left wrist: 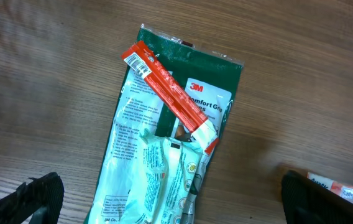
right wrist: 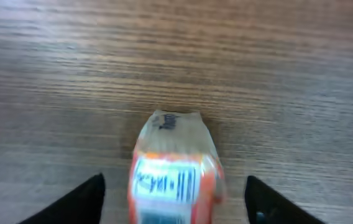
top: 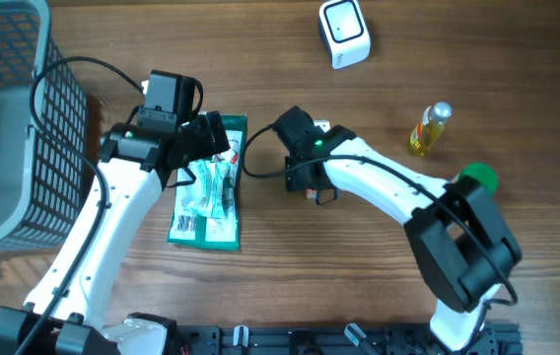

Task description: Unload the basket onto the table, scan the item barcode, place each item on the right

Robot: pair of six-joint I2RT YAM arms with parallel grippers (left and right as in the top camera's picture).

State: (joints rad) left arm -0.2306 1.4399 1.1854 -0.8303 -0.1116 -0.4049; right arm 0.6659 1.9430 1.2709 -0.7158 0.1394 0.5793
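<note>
A small orange packet (right wrist: pixel 175 177) with a white barcode label facing up lies on the wood between the fingers of my right gripper (right wrist: pixel 176 205). The gripper is open, with a gap on each side of the packet. From overhead, the right gripper (top: pixel 307 177) covers most of the packet (top: pixel 313 195). A green 3M package (left wrist: pixel 164 143) with a red barcode strip (left wrist: pixel 167 87) lies flat under my left gripper (left wrist: pixel 179 200), which is wide open above it and holds nothing. The white scanner (top: pixel 344 33) stands at the far edge.
A grey mesh basket (top: pixel 9 118) fills the left side. A small yellow bottle (top: pixel 430 128) and a green object (top: pixel 478 177) sit at the right, near the right arm. The orange packet's end (left wrist: pixel 338 190) shows beside the left gripper's right finger.
</note>
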